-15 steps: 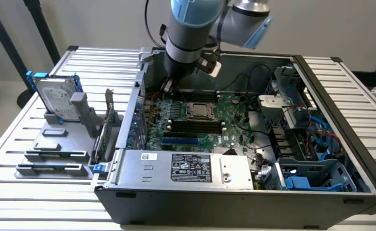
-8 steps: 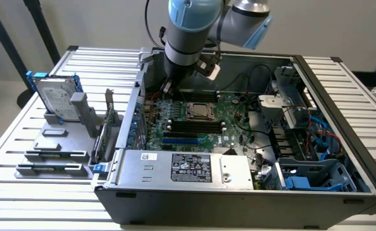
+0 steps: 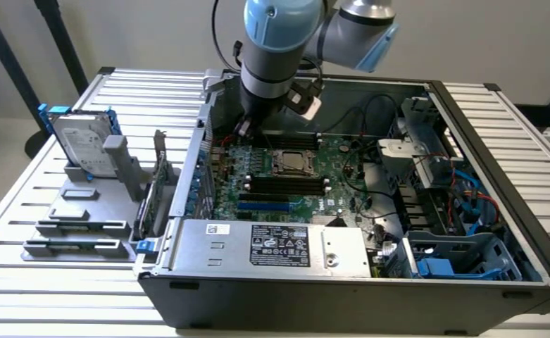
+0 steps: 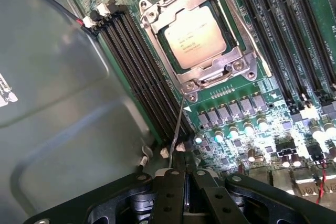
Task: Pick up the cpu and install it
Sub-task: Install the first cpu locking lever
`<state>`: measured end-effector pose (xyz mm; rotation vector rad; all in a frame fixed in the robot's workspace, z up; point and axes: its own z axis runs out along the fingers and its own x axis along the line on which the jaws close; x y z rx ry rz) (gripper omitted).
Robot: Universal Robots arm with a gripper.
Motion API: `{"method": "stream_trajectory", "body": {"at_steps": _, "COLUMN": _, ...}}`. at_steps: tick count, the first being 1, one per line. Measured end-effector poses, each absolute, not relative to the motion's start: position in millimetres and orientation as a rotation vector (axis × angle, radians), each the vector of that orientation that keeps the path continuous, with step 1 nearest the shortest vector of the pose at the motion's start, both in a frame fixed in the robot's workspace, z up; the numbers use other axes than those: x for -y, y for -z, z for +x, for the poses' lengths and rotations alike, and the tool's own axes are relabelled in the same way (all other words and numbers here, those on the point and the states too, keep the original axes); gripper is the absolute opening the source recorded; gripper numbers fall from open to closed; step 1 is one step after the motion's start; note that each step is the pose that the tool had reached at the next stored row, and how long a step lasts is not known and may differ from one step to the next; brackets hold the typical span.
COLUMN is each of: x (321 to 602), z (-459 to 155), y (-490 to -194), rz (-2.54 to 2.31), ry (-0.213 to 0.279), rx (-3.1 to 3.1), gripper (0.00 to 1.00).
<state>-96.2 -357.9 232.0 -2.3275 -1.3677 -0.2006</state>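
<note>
The cpu (image 3: 294, 161), a small square chip with a dull silver top, lies flat in the metal socket frame (image 4: 210, 80) on the green motherboard (image 3: 341, 190). In the wrist view the cpu (image 4: 195, 36) carries printed text, and a thin socket lever (image 4: 177, 124) runs from the frame toward my fingers. My gripper (image 4: 186, 179) hangs above the board beside the socket, near the case wall. Its black fingers (image 4: 170, 195) are shut together with nothing between them. In the exterior view the gripper (image 3: 246, 129) is low inside the open case, just off the socket.
Black memory slots (image 4: 142, 72) flank the socket. The grey case wall (image 4: 63, 103) is close to the gripper. A power supply (image 3: 275, 246) sits at the case front, drive bays (image 3: 453, 260) at the exterior view's right. Outside, a hard drive (image 3: 82, 144) stands by grey holder blocks (image 3: 77, 229).
</note>
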Motion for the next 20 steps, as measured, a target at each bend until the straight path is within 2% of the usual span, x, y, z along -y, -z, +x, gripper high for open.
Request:
{"method": "stream_trajectory", "body": {"at_steps": 10, "x": 357.2, "z": -98.2, "y": -233.3, "rz": -2.372, "ry": 0.226, "rx": 1.298, "gripper": 0.11}}
{"method": "stream_trajectory", "body": {"at_steps": 20, "x": 355.6, "z": -95.7, "y": -234.2, "rz": -2.402, "ry": 0.299, "rx": 1.28, "gripper": 0.11}}
